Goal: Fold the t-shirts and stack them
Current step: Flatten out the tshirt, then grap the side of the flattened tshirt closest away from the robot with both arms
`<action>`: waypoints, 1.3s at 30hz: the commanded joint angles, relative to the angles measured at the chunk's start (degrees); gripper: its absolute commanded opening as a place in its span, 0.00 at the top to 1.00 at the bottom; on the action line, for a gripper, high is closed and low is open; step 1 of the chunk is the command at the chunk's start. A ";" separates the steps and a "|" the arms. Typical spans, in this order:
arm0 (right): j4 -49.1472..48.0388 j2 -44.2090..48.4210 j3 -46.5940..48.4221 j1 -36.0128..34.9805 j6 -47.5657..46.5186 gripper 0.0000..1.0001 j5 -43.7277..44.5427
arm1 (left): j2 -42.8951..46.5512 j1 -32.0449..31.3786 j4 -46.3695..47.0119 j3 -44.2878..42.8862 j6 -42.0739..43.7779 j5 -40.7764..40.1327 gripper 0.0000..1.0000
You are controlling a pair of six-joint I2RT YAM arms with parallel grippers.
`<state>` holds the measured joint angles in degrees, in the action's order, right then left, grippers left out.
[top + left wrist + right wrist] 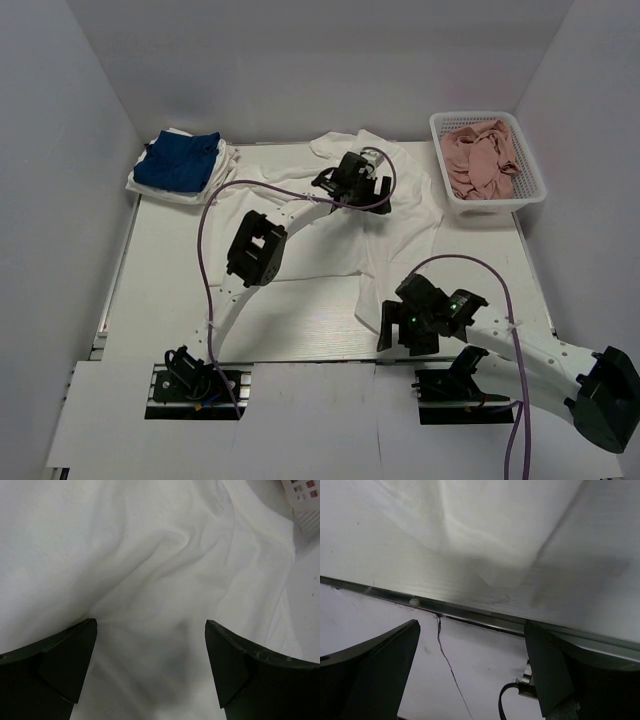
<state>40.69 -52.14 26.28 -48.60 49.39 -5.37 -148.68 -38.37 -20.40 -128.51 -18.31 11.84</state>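
The left hand (150, 624) hovers, jaws apart, over the rumpled white t-shirt (150, 555). The right hand (470, 625), jaws likewise apart, hangs above the shirt's corner near the bench (560, 595) edge.

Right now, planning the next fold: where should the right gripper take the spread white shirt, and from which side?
Probably the near sleeve end of the white shirt, from the table edge: it lies flat and free just ahead of the open right gripper.
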 commanded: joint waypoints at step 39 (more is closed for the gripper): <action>-8.26 -5.25 0.96 4.21 -6.14 0.10 15.21 | 83.49 24.20 -19.59 90.63 -42.08 -49.64 0.00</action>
<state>34.33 -58.63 27.81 -44.64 44.38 11.42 -61.82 -17.06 -42.98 -36.91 -57.67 -35.00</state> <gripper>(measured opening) 0.905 0.996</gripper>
